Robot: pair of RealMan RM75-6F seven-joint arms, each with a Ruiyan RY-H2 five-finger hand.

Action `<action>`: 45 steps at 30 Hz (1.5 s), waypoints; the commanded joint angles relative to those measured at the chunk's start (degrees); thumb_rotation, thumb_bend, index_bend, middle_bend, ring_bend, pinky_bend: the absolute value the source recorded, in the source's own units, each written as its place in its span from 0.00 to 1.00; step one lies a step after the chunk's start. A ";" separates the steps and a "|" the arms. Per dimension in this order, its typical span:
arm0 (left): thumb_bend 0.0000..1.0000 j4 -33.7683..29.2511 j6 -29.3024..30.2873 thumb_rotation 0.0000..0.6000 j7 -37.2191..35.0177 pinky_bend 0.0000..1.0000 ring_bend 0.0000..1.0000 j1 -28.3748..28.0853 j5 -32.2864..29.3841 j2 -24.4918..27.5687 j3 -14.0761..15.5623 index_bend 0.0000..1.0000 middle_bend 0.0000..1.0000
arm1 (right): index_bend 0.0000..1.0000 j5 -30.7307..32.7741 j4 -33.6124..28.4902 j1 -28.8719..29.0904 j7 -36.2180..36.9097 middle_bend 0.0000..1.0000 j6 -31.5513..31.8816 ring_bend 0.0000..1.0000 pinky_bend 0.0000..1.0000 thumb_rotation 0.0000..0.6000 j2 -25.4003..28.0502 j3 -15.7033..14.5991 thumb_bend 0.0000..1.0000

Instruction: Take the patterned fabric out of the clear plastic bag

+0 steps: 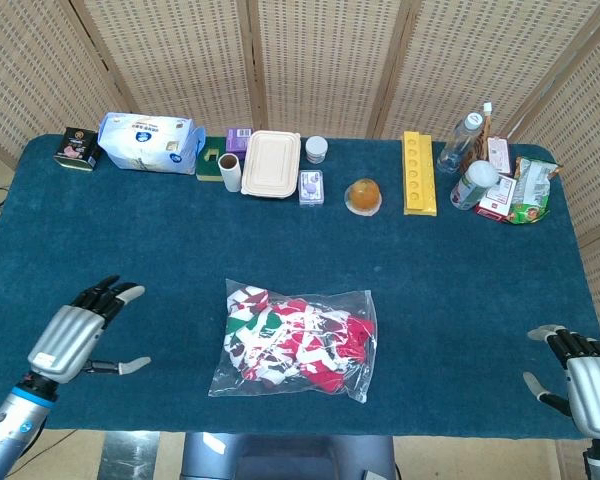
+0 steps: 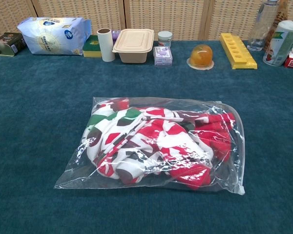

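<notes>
Hands, two: left hand (image 1: pixel 75 335) and right hand (image 1: pixel 587 377) both spread empty, flanking one clear plastic bag (image 1: pixel 295 341).

Along the far edge of the blue surface (image 1: pixel 160 240), left to right: a dark tin (image 1: pixel 77 148), a blue-white packet (image 1: pixel 148 142), a cardboard roll (image 1: pixel 229 171), a beige lidded container (image 1: pixel 272 163), an orange jelly cup (image 1: pixel 363 195), a yellow tray (image 1: pixel 418 172) and a clear bottle (image 1: pixel 461 141).

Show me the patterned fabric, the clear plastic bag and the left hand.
patterned fabric (image 2: pixel 156 141), chest view, middle of the bundle.
clear plastic bag (image 2: pixel 237 146), chest view, clear right-hand edge.
left hand (image 1: pixel 72 335), head view, back of the hand.
</notes>
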 commanded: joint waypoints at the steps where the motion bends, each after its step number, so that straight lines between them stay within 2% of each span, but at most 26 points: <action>1: 0.03 -3.54 -7.84 0.58 9.28 0.12 0.01 -5.64 -2.84 -3.04 -1.49 0.02 0.09 | 0.35 -0.18 0.35 -0.18 0.40 0.35 0.29 0.38 0.40 1.00 -0.04 -0.03 0.26; 4: 0.04 -4.40 -10.17 0.62 14.72 0.10 0.00 -7.58 -5.47 -5.48 -2.47 0.00 0.05 | 0.35 -0.21 0.68 -0.27 0.85 0.35 0.37 0.38 0.40 1.00 -0.02 -0.07 0.26; 7: 0.05 -4.73 -11.41 0.80 20.65 0.10 0.00 -9.17 -7.54 -8.71 -3.14 0.00 0.04 | 0.35 0.05 1.13 -0.45 1.46 0.35 0.48 0.38 0.40 1.00 0.07 -0.04 0.26; 9: 0.05 -4.82 -12.04 0.85 24.26 0.10 0.00 -10.03 -9.18 -10.97 -3.36 0.00 0.03 | 0.35 0.26 1.49 -0.58 1.98 0.35 0.57 0.38 0.40 1.00 0.16 0.00 0.26; 12: 0.05 -3.25 -13.25 0.87 31.68 0.10 0.00 -12.56 -13.96 -18.61 -4.34 0.00 0.03 | 0.35 1.15 2.75 -0.85 3.70 0.35 0.58 0.38 0.40 1.00 0.32 0.16 0.26; 15: 0.05 -1.30 -13.14 0.86 36.86 0.10 0.00 -14.18 -18.13 -24.10 -4.71 0.00 0.03 | 0.35 1.38 3.58 -0.84 4.95 0.35 0.47 0.38 0.40 1.00 0.37 0.26 0.26; 21: 0.05 3.23 -15.07 0.86 41.13 0.10 0.00 -18.40 -26.57 -30.79 -5.87 0.00 0.03 | 0.35 1.76 4.58 -0.68 6.76 0.34 0.04 0.38 0.40 1.00 0.69 0.46 0.26; 25: 0.05 8.05 -16.57 0.86 42.19 0.10 0.00 -21.63 -30.58 -34.01 -7.42 0.00 0.03 | 0.35 2.54 4.94 -0.70 7.32 0.34 -0.34 0.38 0.40 1.00 0.81 0.66 0.26; 29: 0.05 12.14 -17.21 0.86 42.20 0.10 0.00 -24.18 -31.96 -35.49 -8.60 0.00 0.02 | 0.35 3.08 4.91 -0.67 7.26 0.34 -0.73 0.38 0.40 1.00 0.71 0.77 0.26; 33: 0.05 17.75 -17.04 0.86 41.87 0.10 0.00 -27.02 -31.41 -36.19 -10.69 0.00 0.02 | 0.35 3.39 4.10 -0.53 6.24 0.34 -1.21 0.38 0.40 1.00 0.50 0.84 0.26; 42: 0.06 30.23 -19.19 0.92 36.54 0.10 0.00 -33.59 -28.18 -36.44 -14.75 0.00 0.02 | 0.35 3.49 0.56 -0.33 1.82 0.34 -1.24 0.38 0.40 1.00 0.09 1.25 0.26; 45: 0.06 29.81 -20.73 0.93 32.65 0.10 0.00 -34.42 -29.05 -34.44 -16.04 0.00 0.02 | 0.35 3.16 -0.62 -0.34 0.58 0.34 -0.94 0.38 0.40 1.00 0.10 1.32 0.26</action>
